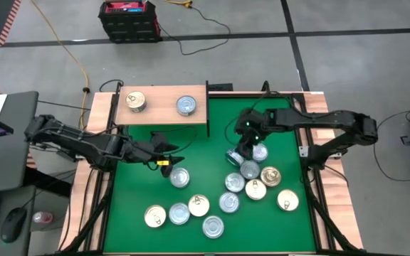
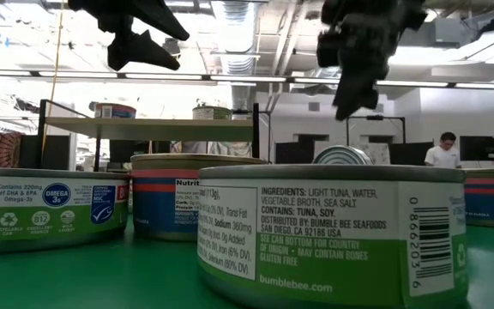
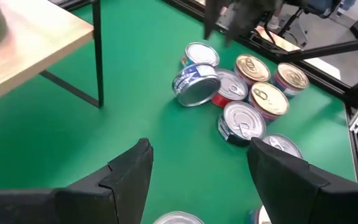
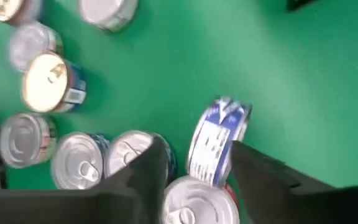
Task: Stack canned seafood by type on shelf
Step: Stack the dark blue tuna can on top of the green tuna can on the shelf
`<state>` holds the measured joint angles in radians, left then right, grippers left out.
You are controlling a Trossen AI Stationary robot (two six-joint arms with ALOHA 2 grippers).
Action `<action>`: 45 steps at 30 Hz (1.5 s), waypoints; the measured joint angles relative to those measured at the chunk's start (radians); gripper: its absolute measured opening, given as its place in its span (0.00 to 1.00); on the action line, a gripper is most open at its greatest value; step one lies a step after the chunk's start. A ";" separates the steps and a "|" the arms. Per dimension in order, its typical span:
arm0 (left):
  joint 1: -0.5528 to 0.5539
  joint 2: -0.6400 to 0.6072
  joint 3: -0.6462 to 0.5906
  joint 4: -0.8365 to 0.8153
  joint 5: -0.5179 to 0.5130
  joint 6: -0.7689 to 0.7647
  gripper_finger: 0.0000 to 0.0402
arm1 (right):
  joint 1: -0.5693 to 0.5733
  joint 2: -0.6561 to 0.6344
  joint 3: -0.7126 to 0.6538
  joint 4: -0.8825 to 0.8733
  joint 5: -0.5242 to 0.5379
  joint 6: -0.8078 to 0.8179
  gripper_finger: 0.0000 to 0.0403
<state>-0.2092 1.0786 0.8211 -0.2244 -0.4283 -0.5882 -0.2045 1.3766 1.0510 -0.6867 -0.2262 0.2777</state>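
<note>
The shelf (image 1: 164,105) stands at the mat's far left on thin dark legs. It carries a gold-lidded tin (image 1: 135,101) and a silver-lidded tin (image 1: 186,106). Many more tins lie on the green mat (image 1: 212,135). A blue-labelled tin (image 3: 194,84) is tipped up on its rim and leans on a red-labelled tin (image 3: 232,90). My right gripper (image 1: 242,146) hangs open just above that blue tin (image 4: 219,140), its fingers either side without touching. My left gripper (image 3: 201,149) hovers open over bare mat in front of the shelf, with nothing between its fingers.
A cluster of tins (image 1: 255,181) lies right of centre, another group (image 1: 184,213) near the front edge, and one tin (image 1: 179,176) sits close under my left gripper. A shelf leg (image 3: 97,56) stands on the mat. A person (image 2: 442,153) is far off in the room.
</note>
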 joint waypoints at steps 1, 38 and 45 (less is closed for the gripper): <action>0.007 0.000 0.000 -0.001 0.002 0.003 0.62 | 0.020 0.000 0.005 -0.014 0.024 0.022 0.53; 0.128 -0.286 0.001 -0.143 0.060 0.182 0.62 | 0.132 0.241 0.010 0.074 0.229 -0.098 0.45; 0.128 -0.213 0.001 -0.129 0.094 0.186 0.62 | 0.129 0.196 0.010 0.088 0.186 -0.205 0.40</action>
<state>-0.0814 0.8652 0.8219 -0.3530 -0.3342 -0.4018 -0.0753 1.5727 1.0614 -0.5991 -0.0399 0.0732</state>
